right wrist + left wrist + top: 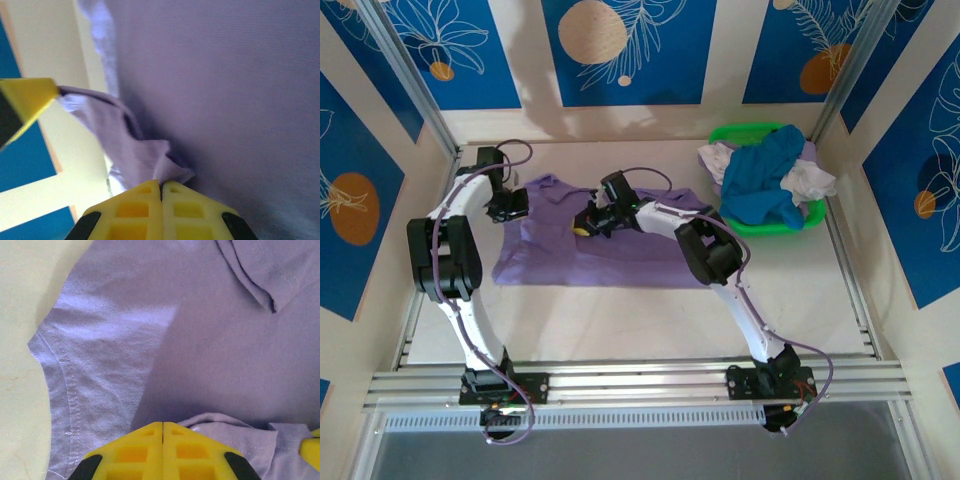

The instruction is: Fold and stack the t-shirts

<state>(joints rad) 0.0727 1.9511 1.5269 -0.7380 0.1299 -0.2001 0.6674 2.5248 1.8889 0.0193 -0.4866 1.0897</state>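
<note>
Quick one from the remote seat. Nearest me, the cream table top (650, 320) is bare along its near edge. Then comes the lavender-purple soft cloth t-shirt (620, 262), spread mostly flat a bit left of the table's middle.

I'd call this the first fold on the first shirt, since both claws are on it. The right gripper (586, 224) sits about mid-shirt. Its wrist cam shows the yellow fingers (135, 210) pressed together with a little ruck of purple cloth pinched at the tips. The left gripper (508, 207) is on the shirt's far left part, toward the table's left edge, fingers together too. From the right wrist cam the cloth pulls taut up to its tip, so I reckon it's clamped on the fabric as well. A raised ridge of cloth runs between the two pinches.

Over in the far right corner, the round green plastic basket (752, 130) holds a crumpled teal-blue t-shirt (765, 180) and white t-shirts (812, 180), waiting their turn.

Next up I'd open both claws and let go of the cloth. The cloth has to stay put so it doesn't bunch, and I can't tell whether each pinch has just one layer.
</note>
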